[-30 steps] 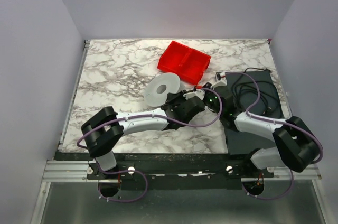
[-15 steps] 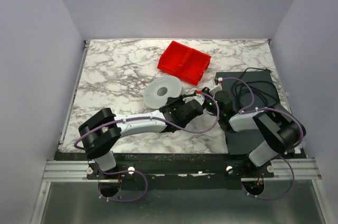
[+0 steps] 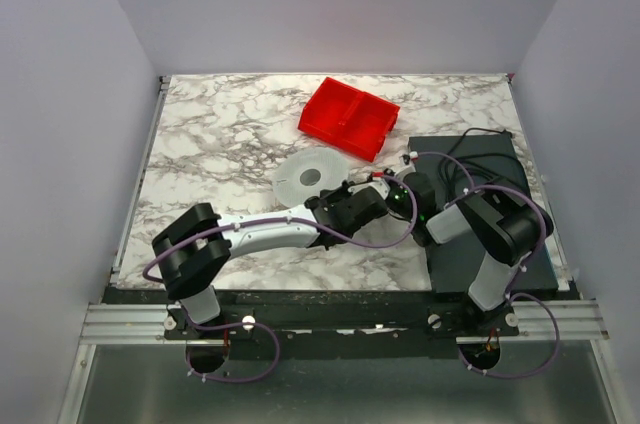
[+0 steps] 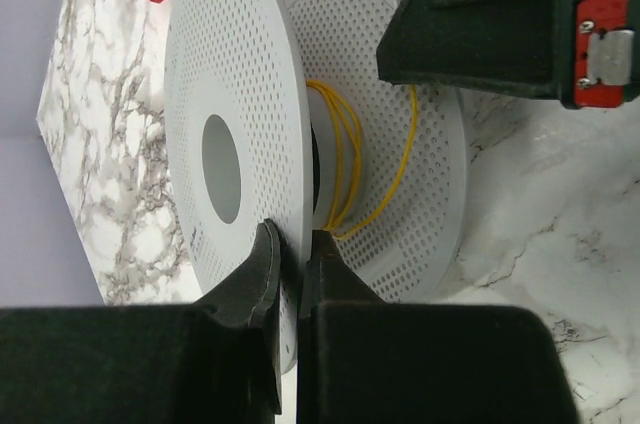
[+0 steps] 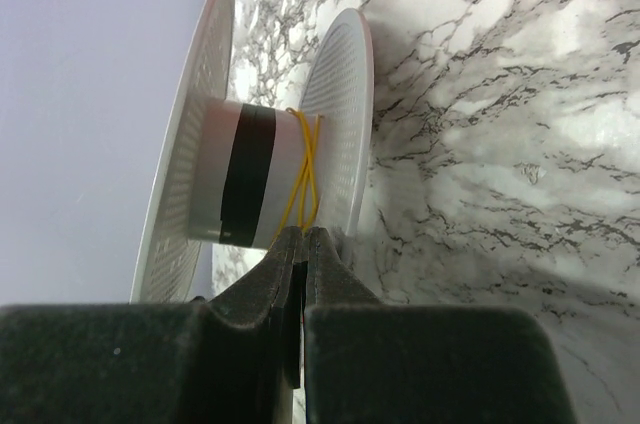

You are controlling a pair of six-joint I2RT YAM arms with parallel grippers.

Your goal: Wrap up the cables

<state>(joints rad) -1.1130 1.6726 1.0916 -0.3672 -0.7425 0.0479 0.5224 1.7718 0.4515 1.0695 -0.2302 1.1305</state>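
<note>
Left gripper [image 4: 292, 249] is clamped narrow on the near flange rim of the spool [image 3: 308, 176]. Right gripper [image 5: 303, 236] is pinched nearly shut, apparently on a strand of the cables [image 5: 303, 169]. These are wound on the hub, just above the right fingertips. Hub axis runs left-right in the wrist views. Right arm is judged nearer.

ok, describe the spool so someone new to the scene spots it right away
On the marble table, look just nearer the arms than the red tray. The spool is a white reel with two perforated discs; nothing else there is round and white or carries thin yellow wire on its core.
</note>
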